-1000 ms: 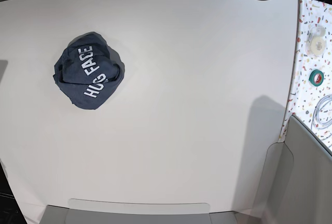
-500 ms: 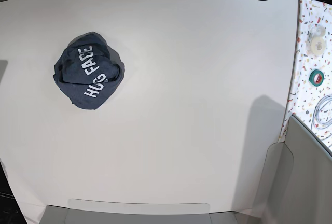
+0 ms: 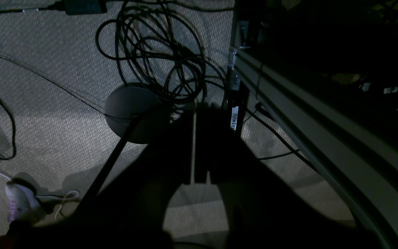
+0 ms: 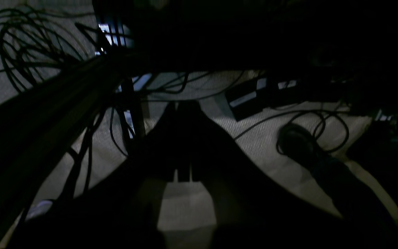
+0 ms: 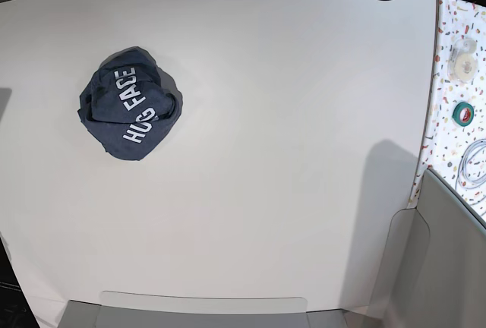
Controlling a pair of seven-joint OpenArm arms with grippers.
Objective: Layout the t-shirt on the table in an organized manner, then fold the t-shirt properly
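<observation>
The t-shirt (image 5: 130,105) lies crumpled in a dark navy heap on the left part of the white table (image 5: 288,130), with white letters "HUG FACE" showing on top. Both arms just show at the top edge of the base view. In the left wrist view my left gripper (image 3: 195,114) hangs below table height over the carpeted floor, its dark fingers pressed together, shut on nothing. My right gripper (image 4: 181,107) shows the same way in the right wrist view, shut and empty, above the floor.
A confetti-speckled strip (image 5: 456,93) along the right edge carries tape rolls (image 5: 462,112) and a coiled cable. Grey panels (image 5: 448,267) stand at the front right corner. Black cables (image 3: 157,52) and a round base (image 3: 130,110) lie on the floor beside a metal frame rail (image 3: 323,114).
</observation>
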